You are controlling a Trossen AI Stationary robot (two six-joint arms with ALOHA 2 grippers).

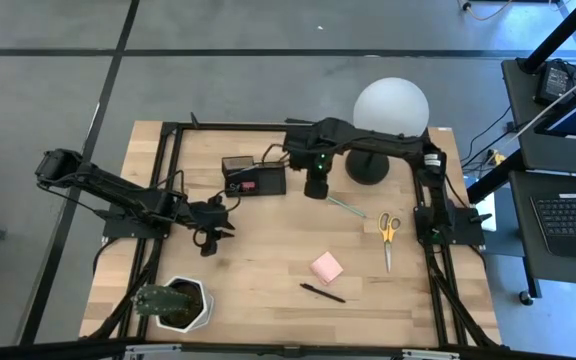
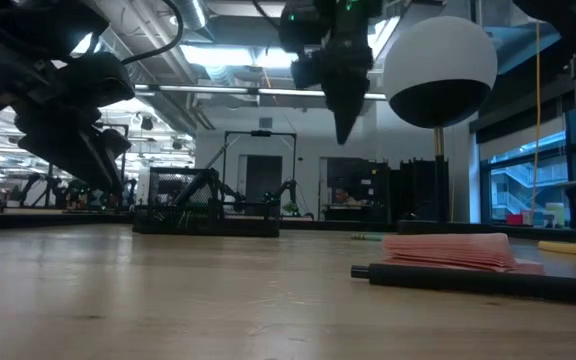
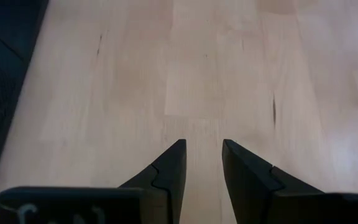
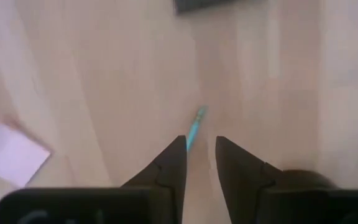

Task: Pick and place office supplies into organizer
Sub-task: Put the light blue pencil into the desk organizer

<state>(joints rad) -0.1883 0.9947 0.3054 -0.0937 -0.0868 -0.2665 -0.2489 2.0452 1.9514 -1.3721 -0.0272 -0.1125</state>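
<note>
pale wooden table (image 1: 268, 250) carries the black organizer (image 1: 253, 177) near its far edge, with yellow-handled scissors (image 1: 388, 238) toward the right edge, a pink sticky-note pad (image 1: 327, 267) and a black pen (image 1: 322, 292) nearer the front edge. right gripper (image 1: 315, 188) hangs above the table just beside the organizer, fingers slightly apart and empty, over a thin pencil (image 4: 194, 127). left gripper (image 1: 211, 240) hovers over bare wood toward the left edge, fingers apart, holding nothing.

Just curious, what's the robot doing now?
Right gripper open, raised beside organizer. Left gripper open, empty over bare table. Pencil, scissors unpicked.
</note>
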